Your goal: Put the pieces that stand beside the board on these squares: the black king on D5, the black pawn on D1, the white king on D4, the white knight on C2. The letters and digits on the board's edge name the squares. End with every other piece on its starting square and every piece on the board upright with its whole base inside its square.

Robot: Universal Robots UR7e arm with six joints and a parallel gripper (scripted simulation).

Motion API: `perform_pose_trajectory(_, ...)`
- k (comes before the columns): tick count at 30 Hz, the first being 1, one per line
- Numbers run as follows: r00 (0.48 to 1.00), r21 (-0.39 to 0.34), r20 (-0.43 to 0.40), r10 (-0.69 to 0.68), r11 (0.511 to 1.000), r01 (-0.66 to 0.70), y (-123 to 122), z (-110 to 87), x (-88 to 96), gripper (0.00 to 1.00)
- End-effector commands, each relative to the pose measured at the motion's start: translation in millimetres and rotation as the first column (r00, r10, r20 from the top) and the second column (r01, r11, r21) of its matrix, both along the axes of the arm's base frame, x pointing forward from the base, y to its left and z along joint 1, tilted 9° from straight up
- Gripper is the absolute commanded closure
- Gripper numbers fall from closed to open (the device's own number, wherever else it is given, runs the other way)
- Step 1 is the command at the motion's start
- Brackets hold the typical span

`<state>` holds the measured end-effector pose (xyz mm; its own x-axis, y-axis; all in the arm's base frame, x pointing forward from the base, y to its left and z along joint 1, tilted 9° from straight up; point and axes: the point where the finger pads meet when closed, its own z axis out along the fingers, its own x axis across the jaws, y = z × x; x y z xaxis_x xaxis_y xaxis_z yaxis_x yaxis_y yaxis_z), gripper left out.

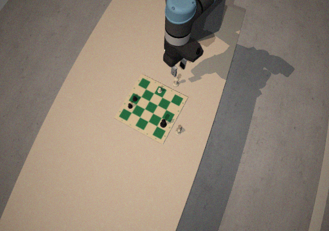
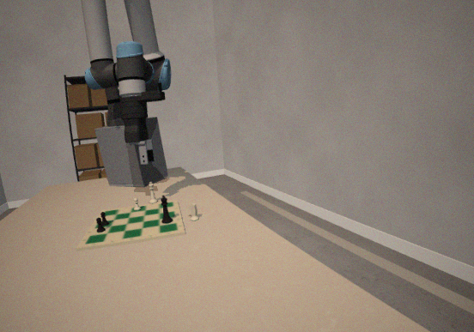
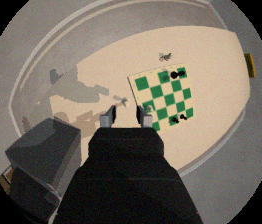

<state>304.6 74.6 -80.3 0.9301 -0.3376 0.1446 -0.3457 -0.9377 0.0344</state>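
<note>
The gripper (image 1: 178,70) (image 2: 147,159) (image 3: 126,118) is partly open and empty. It hangs above the table close to the white king. The white king (image 1: 176,82) (image 2: 152,195) (image 3: 124,101) stands upright on the table, just off the board's A edge. The white knight (image 1: 179,129) (image 2: 194,213) (image 3: 165,56) stands beside the board's 5 edge. The black king (image 1: 163,123) (image 2: 167,215) (image 3: 175,74) stands upright on D5. The black pawn (image 1: 130,105) (image 2: 100,225) (image 3: 183,116) stands on D1. D4 and C2 are bare.
The board (image 1: 119,119) (image 2: 82,246) has a small black piece (image 1: 134,98) (image 2: 104,219) on C1 and a white pawn (image 1: 160,90) (image 2: 136,204) on A3. The arm reaches in over the table from the board's A side and casts a shadow there.
</note>
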Motion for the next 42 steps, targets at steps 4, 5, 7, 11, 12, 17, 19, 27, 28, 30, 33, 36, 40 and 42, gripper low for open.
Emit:
perform_pose_trajectory(4, 1.0, -0.001, 0.001, 0.0, 1.0, 0.0, -1.0, -8.2, 1.3, 0.21)
perform_pose_trajectory(5, 1.0, -0.001, 0.001, 0.0, 1.0, 0.0, -1.1, -9.4, 1.6, 0.21)
perform_pose_trajectory(7, 1.0, -0.001, 0.001, -0.001, 1.0, 0.001, -1.5, -12.0, 2.4, 0.21)
perform_pose_trajectory(11, 1.0, -0.001, 0.003, -0.001, 1.0, 0.001, -2.3, -16.3, 3.8, 0.21)
perform_pose_trajectory(12, 1.0, -0.001, 0.003, -0.001, 1.0, 0.001, -2.3, -16.3, 3.8, 0.21)
perform_pose_trajectory(17, 1.0, -0.001, 0.003, -0.001, 1.0, 0.001, -2.8, -24.2, 4.8, 0.21)
perform_pose_trajectory(19, 1.0, -0.001, 0.003, -0.001, 1.0, 0.001, -3.1, -27.4, 5.4, 0.21)
perform_pose_trajectory(27, 1.0, -0.001, 0.003, -0.001, 1.0, 0.001, -4.0, -39.2, 6.8, 0.21)
perform_pose_trajectory(28, 1.0, -0.001, 0.003, -0.001, 1.0, 0.001, -4.0, -39.2, 6.8, 0.21)
perform_pose_trajectory(30, 1.0, -0.001, 0.003, -0.001, 1.0, 0.001, -3.9, -40.4, 6.7, 0.21)
perform_pose_trajectory(33, 1.0, -0.001, 0.003, -0.001, 1.0, 0.001, -4.2, -43.7, 7.3, 0.21)
perform_pose_trajectory(36, 1.0, -0.001, 0.003, -0.001, 1.0, 0.001, -4.5, -46.2, 7.6, 0.21)
perform_pose_trajectory(40, 1.0, -0.001, 0.003, -0.001, 1.0, 0.001, -4.5, -48.4, 7.7, 0.21)
perform_pose_trajectory(42, 1.0, -0.001, 0.002, 0.0, 1.0, 0.0, -4.4, -49.1, 7.3, 0.21)
